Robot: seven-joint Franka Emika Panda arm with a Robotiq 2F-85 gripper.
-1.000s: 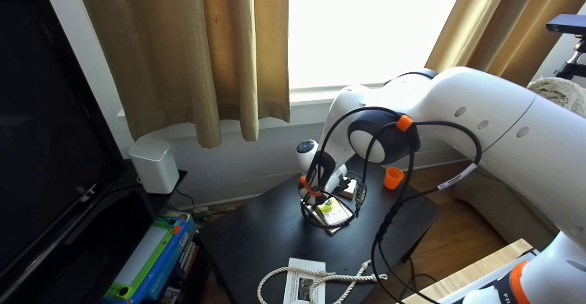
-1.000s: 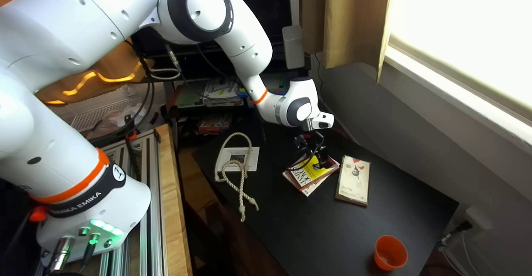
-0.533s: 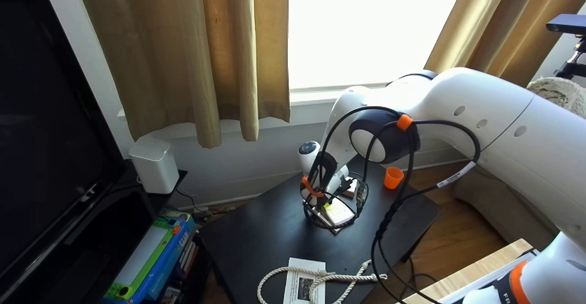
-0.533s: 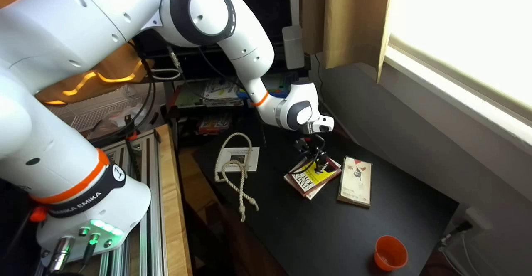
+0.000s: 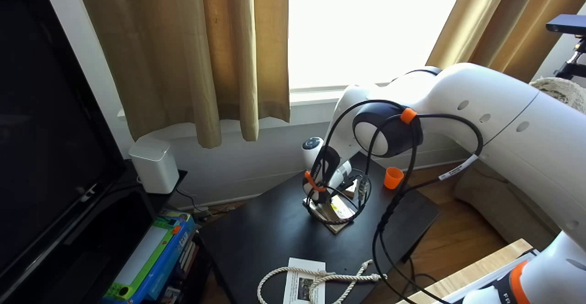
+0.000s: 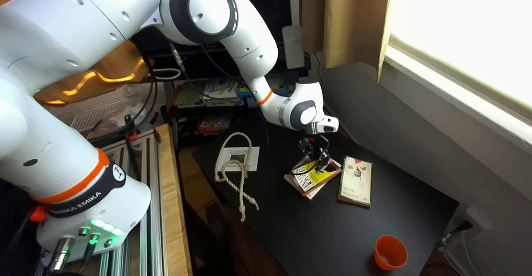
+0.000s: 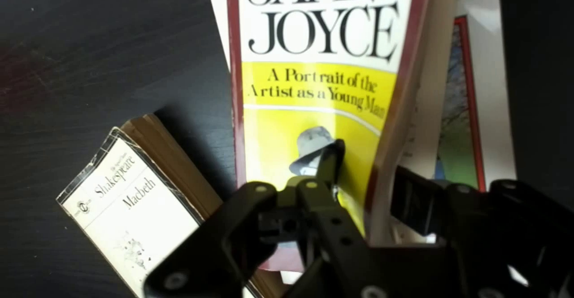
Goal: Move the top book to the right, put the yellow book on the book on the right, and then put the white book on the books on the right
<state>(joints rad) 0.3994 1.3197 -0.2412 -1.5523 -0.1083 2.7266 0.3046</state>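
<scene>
The yellow book (image 7: 269, 132), with a maroon border, lies over the white book (image 7: 493, 123) on the black table, seen in both exterior views. My gripper (image 7: 367, 177) is shut on the yellow book's long right edge in the wrist view. One finger (image 7: 332, 163) presses on the cover, while its partner stands against the page side. The cover bends up between them, and the book still rests on the stack. The cream top book (image 6: 355, 182), titled Macbeth, lies flat by itself to the right in that exterior view.
An orange cup (image 6: 390, 253) stands at the table's near right corner. White rope (image 6: 241, 193) lies across a printed sheet (image 6: 251, 159) on the table's other side. A wall with a window ledge (image 6: 457, 89) runs along the far side, and black cables (image 5: 389, 212) hang from the arm.
The fingers have come together onto the yellow book's edge. Stack and cream book slid slightly rightward in an exterior view, then stayed put. The arm shifted a little the same way.
</scene>
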